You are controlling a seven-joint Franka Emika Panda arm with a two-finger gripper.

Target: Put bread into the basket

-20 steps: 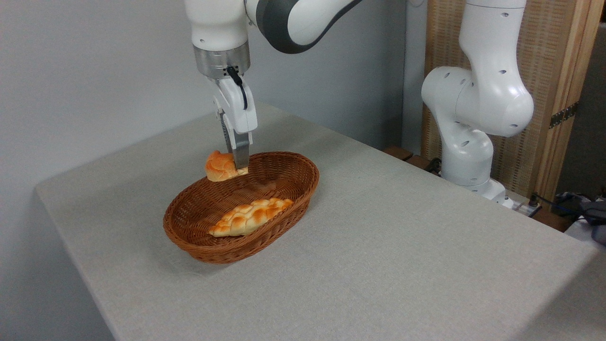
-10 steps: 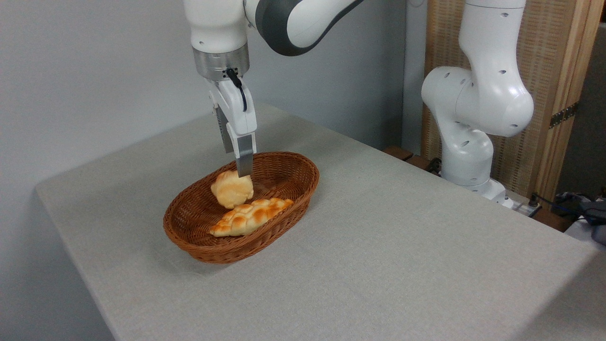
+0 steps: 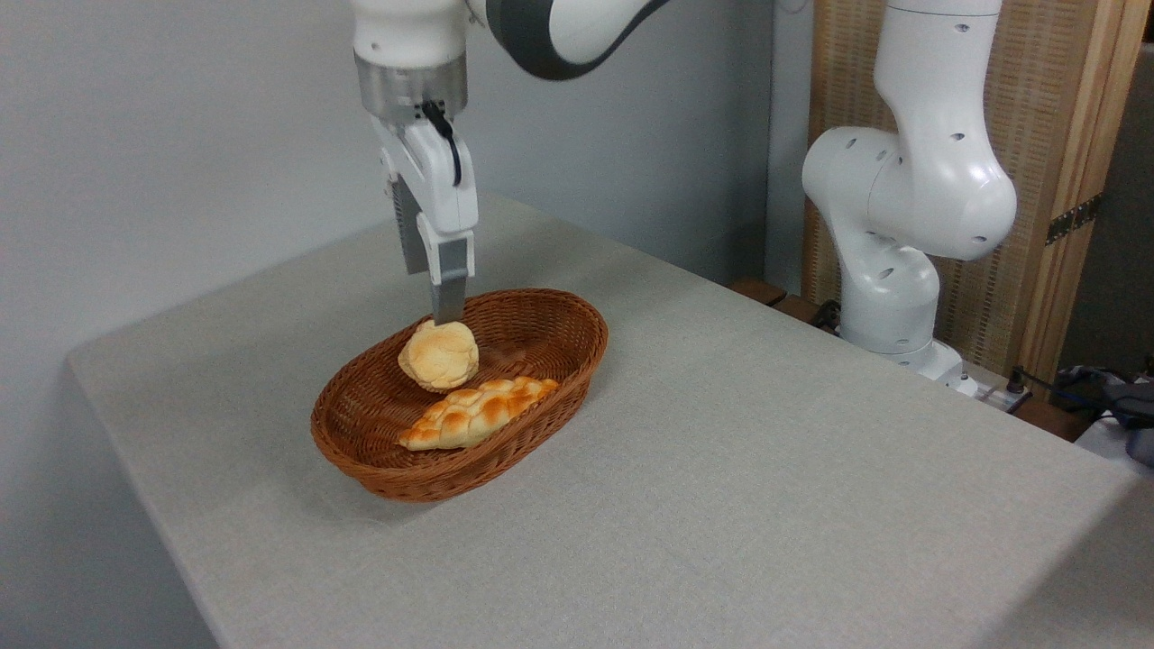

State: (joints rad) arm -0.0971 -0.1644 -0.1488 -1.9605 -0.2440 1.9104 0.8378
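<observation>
The bread (image 3: 439, 354), a small round bun with its pale side showing, lies inside the brown wicker basket (image 3: 590, 338), against the far-left wall. It leans on the braided loaf (image 3: 478, 410) beside it. My gripper (image 3: 439, 305) hangs just above the bun, pointing straight down. It is open and holds nothing, and its near fingertip sits just clear of the bun's top.
The basket stands on the grey cloth-covered table (image 3: 721, 469), left of centre. The arm's white base (image 3: 902, 270) rises at the back right, in front of a wooden slatted panel. Cables lie at the far right edge.
My gripper let go of the bun, which dropped from the basket's rim into the basket and settled with its pale side showing. The gripper then rose slightly.
</observation>
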